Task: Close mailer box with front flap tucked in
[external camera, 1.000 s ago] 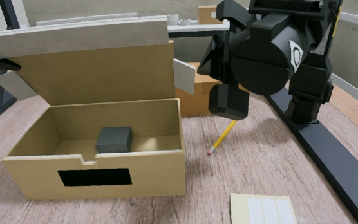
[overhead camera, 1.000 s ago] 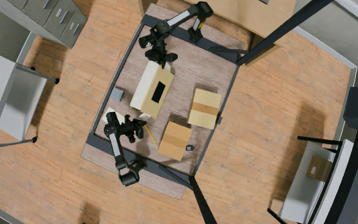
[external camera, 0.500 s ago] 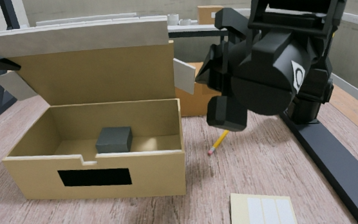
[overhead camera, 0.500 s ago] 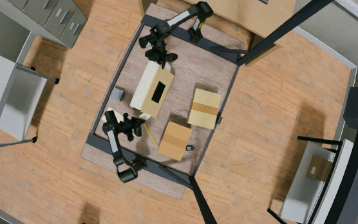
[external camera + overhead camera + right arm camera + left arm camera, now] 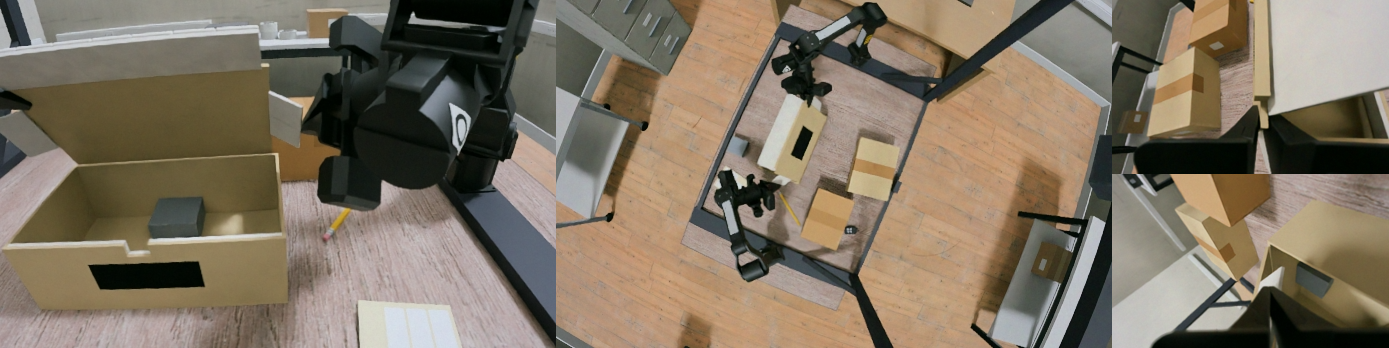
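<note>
Right pincer (image 5: 810, 102) (image 5: 27, 105) (image 5: 1264, 122) looks narrow on lid (image 5: 809, 126) (image 5: 150, 120) (image 5: 1261, 70) corner; steady it. Left pincer (image 5: 777, 186) (image 5: 306, 129) (image 5: 1269, 290), shut, bare: ease side flap (image 5: 782, 180) (image 5: 286, 119) (image 5: 1273, 280) inward from worktop's (image 5: 876, 110) (image 5: 320, 280) (image 5: 1345, 186) (image 5: 1236, 89) left-arm edge.

left gripper (image 5: 777, 187) (image 5: 304, 129) (image 5: 1270, 289) lower, closer to side flap (image 5: 781, 180) (image 5: 285, 120) (image 5: 1274, 279)
</note>
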### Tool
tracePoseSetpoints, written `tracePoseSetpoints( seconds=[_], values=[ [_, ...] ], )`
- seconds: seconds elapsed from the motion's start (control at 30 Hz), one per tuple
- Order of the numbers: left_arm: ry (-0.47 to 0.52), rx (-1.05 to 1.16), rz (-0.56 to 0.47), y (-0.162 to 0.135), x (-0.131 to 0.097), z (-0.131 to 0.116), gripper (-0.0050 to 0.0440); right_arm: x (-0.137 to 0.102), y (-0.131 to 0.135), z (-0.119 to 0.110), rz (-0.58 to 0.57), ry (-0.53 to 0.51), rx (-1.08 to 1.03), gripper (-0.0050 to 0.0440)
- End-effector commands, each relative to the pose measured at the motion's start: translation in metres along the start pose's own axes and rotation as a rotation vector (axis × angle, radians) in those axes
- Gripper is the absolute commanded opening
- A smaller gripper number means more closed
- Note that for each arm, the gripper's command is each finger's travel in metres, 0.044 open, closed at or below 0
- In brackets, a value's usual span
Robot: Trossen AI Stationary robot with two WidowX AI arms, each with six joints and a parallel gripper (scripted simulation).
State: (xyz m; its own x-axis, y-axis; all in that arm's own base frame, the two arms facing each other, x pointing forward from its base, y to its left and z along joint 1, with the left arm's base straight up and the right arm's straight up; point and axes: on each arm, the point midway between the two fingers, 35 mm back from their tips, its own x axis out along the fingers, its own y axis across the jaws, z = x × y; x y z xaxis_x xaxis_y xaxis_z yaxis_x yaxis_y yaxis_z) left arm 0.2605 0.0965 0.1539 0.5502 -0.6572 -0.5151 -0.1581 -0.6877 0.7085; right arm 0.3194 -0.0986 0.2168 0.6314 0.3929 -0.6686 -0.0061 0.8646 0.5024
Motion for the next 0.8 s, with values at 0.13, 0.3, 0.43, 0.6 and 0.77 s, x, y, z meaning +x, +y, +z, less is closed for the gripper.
tracePoseSetpoints(
  seconds=[0.13,0.3,0.43,0.6,0.77],
  values=[
    [0.013,0.035,-0.007,0.001,-0.001,-0.013,-0.005,-0.006,0.005,0.005,-0.004,-0.023,-0.026,-0.005],
    [0.013,0.035,-0.007,0.0,0.0,-0.014,-0.005,-0.006,0.005,0.005,-0.004,-0.023,-0.026,-0.005],
    [0.013,0.035,-0.007,-0.001,0.001,-0.017,-0.005,-0.006,0.005,0.005,-0.004,-0.023,-0.026,-0.005],
    [0.014,0.036,-0.007,-0.002,0.003,-0.019,-0.005,-0.006,0.005,0.005,-0.004,-0.023,-0.026,-0.005],
    [0.014,0.036,-0.007,-0.004,0.004,-0.022,-0.005,-0.006,0.005,0.005,-0.004,-0.023,-0.026,-0.005]
  ],
)
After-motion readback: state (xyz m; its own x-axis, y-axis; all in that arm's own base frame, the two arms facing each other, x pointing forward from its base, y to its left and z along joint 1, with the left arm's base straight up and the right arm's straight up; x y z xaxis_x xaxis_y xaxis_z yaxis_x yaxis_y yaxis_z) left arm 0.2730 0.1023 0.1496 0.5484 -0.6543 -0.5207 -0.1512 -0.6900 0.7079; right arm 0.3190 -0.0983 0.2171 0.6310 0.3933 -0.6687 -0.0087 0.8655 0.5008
